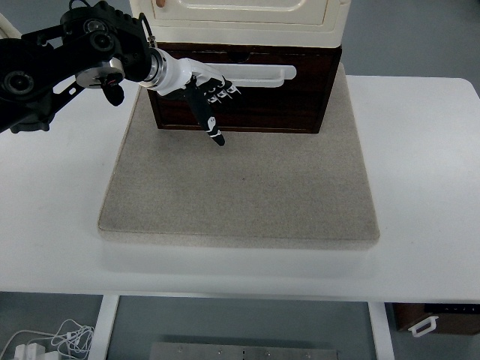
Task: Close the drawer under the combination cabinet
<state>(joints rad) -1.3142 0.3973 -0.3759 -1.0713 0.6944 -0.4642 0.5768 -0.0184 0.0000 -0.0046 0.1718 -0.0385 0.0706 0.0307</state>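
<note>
The dark brown drawer (289, 105) sits under the cream cabinet (247, 22), at the far end of the grey mat (240, 187). Its front stands close in under the cabinet. A white bar handle (262, 73) runs across the drawer's upper front. My left hand (214, 96) comes in from the left and rests against the left half of the drawer front, just below the handle. Its fingers are open with the fingertips at the wood, the thumb points down toward the mat, and it holds nothing. The right arm is out of view.
The mat lies on a white table (420, 165). My black left arm (52, 71) crosses the table's far left corner. Cables lie on the floor (45, 341) below the near edge.
</note>
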